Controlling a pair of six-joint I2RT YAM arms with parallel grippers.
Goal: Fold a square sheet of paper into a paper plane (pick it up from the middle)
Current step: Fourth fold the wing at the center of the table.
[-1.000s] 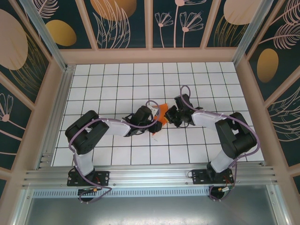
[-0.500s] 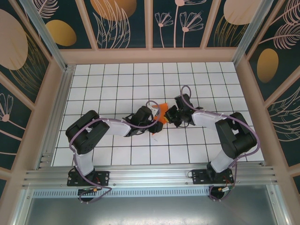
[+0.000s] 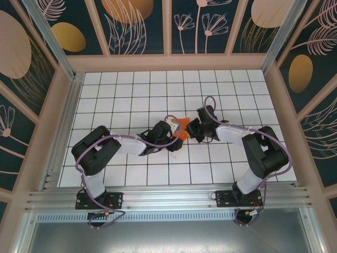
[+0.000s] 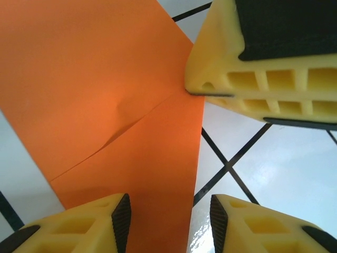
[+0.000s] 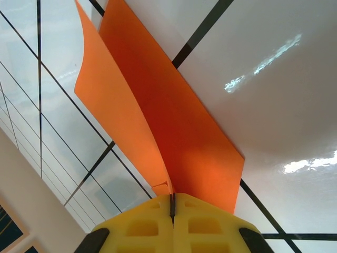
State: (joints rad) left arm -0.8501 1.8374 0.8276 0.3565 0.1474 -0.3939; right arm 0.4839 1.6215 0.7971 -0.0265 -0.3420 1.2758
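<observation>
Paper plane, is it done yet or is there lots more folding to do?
Not yet. Done: the orange paper is already folded into narrow layers with a crease. In hand: the right claw is shut on one end, and the left claw is open, its fingers either side of the paper's edge. Left: it doesn't look like a pointed plane yet, so more folds probably remain.

Matt, smooth orange sheet of paper (image 4: 105, 95) — glossy white table (image 5: 284, 95) — left pincer's fingers (image 4: 258, 224) of yellow plastic.
</observation>
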